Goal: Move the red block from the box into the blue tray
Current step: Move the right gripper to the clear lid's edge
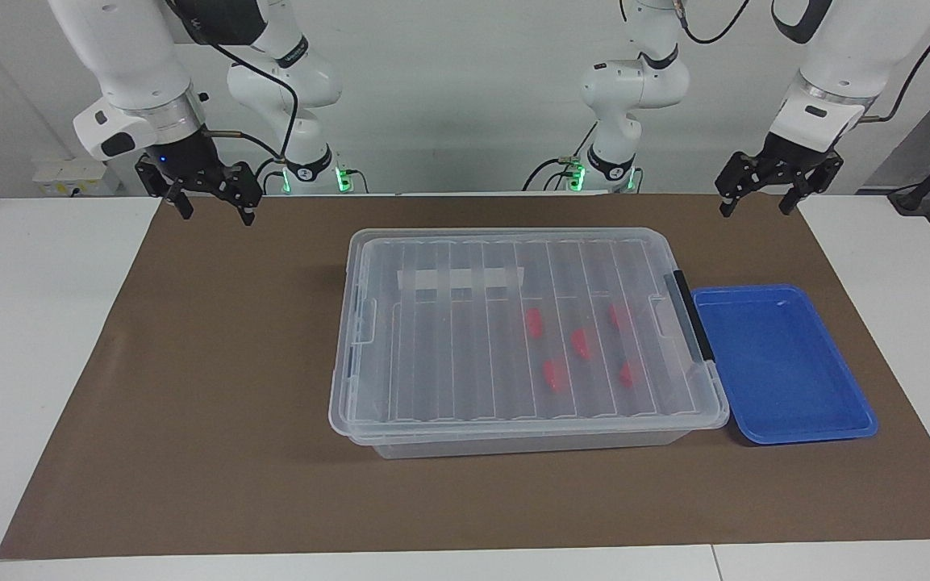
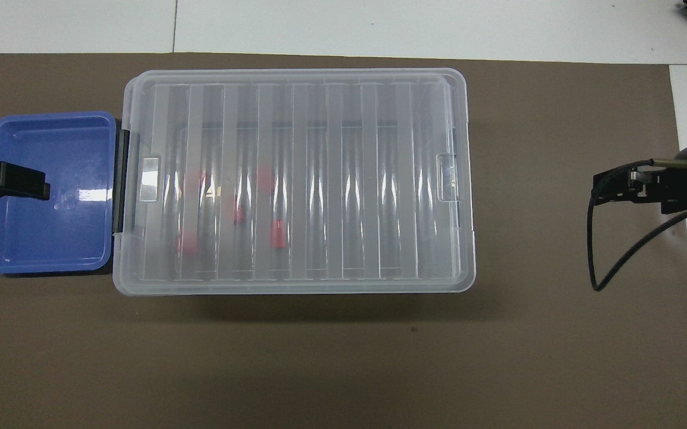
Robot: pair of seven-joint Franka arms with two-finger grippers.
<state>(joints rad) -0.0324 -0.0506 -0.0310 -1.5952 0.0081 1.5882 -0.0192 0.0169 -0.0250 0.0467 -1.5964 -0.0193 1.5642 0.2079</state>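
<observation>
Box (image 1: 525, 339) sitting mid-mat (image 1: 214, 420), ribbed lid (image 1: 465, 363) on, black latch (image 1: 692, 315) at left arm's end. Five red blocks (image 1: 535, 323) lying inside box, under lid, toward latch end. Blue tray (image 1: 783, 363) lying just beside latch end, holding nothing. Left gripper (image 1: 761, 203) hanging over blue tray, fingers spread, gripping nothing. Right gripper (image 1: 214, 208) hanging over mat beyond box end away from tray, fingers spread, gripping nothing.
</observation>
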